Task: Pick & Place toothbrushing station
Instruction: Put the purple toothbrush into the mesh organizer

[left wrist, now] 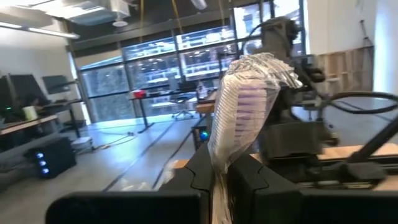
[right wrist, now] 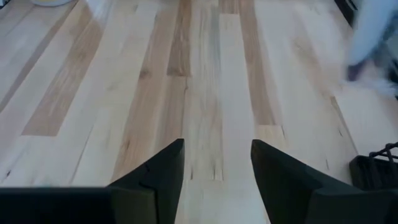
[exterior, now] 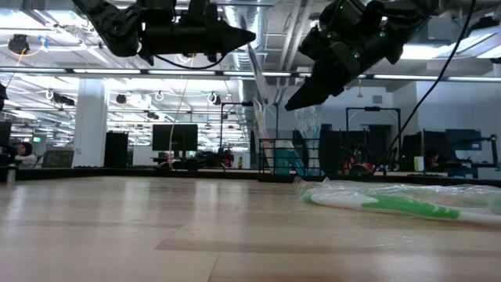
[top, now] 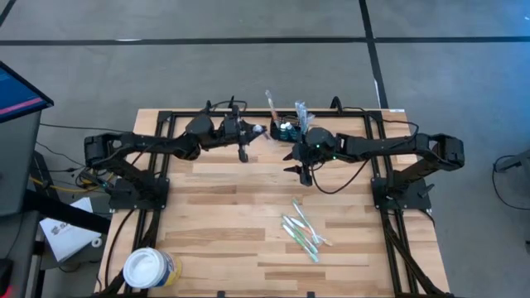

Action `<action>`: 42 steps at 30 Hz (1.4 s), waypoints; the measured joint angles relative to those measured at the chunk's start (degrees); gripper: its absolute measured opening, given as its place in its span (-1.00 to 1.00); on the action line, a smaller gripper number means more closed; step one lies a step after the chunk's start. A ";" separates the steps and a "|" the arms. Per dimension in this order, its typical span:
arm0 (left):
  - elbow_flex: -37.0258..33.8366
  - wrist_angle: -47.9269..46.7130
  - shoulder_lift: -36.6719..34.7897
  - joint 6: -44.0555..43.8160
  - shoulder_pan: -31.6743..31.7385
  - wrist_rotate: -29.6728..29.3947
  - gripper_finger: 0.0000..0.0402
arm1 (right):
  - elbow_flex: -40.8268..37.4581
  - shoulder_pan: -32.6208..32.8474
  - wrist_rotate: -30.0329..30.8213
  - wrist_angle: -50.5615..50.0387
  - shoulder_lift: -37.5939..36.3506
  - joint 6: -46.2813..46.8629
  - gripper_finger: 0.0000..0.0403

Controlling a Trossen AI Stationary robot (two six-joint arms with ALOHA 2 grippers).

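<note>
Two grippers hover near the table's [top: 248,215] far edge by the toothbrushing station [top: 286,131]. We see the left gripper [left wrist: 214,180] clamped on a wrapped toothbrush [left wrist: 239,109]; the right gripper [right wrist: 216,163] is spread, holding nothing

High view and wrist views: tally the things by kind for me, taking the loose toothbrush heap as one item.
Black wire caddy: 1
Round white tub: 1
Heap of wrapped toothbrushes: 1 (brushes overlap too much to count)
Wrapped toothbrush held in the left gripper: 1
Total: 4
</note>
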 joint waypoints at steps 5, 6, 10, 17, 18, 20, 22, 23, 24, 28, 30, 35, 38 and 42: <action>0.09 0.32 0.37 -0.85 2.08 0.02 -0.95 | 0.00 0.88 0.02 0.00 0.00 -0.01 -0.15; 0.40 0.29 0.85 -1.15 2.38 0.02 -0.95 | 0.00 1.13 0.02 0.03 0.00 0.00 -0.15; 2.51 -0.04 3.16 -1.47 3.07 0.00 -0.95 | 0.00 2.05 0.00 0.18 0.00 -0.01 -0.15; 7.81 -1.08 8.71 -1.31 4.90 -2.76 -0.95 | 0.00 3.91 0.02 0.17 0.02 -0.01 -0.16; 8.13 -1.33 9.41 -1.32 5.39 -3.47 -0.95 | 0.00 4.21 0.00 0.16 0.02 -0.01 -0.16; 9.15 -1.58 10.88 -1.50 6.22 -4.50 -0.95 | 0.00 4.79 0.01 0.16 0.02 -0.01 -0.16; 10.05 -1.47 12.19 -1.51 6.92 -4.87 -0.95 | 0.00 5.21 0.02 0.16 0.02 -0.05 -0.16; 10.44 -1.48 12.83 -1.53 7.31 -4.98 -0.95 | 0.00 5.31 0.02 0.18 0.02 -0.05 -0.16; 10.75 -1.53 13.51 -1.57 7.61 -4.96 -0.95 | 0.00 5.44 0.00 0.18 0.02 -0.05 -0.16; 12.83 -1.63 15.67 -2.98 8.50 -5.00 -0.95 | 0.00 5.63 0.00 0.36 0.02 -0.05 -0.16; 13.63 -1.46 16.32 -2.94 8.68 -5.01 -0.95 | 0.00 5.60 0.02 0.44 0.02 -0.05 -0.16; 15.28 -1.36 17.68 -2.80 9.15 -6.79 -0.95 | 0.00 5.60 0.02 0.70 0.02 -0.05 -0.16; 15.88 -1.56 19.04 -2.78 9.37 -7.49 -0.95 | 0.00 5.60 0.02 0.70 0.04 -0.05 -0.16; 16.96 -1.51 20.79 -2.80 9.65 -9.05 -0.95 | 0.00 5.60 0.02 0.75 0.04 -0.05 -0.16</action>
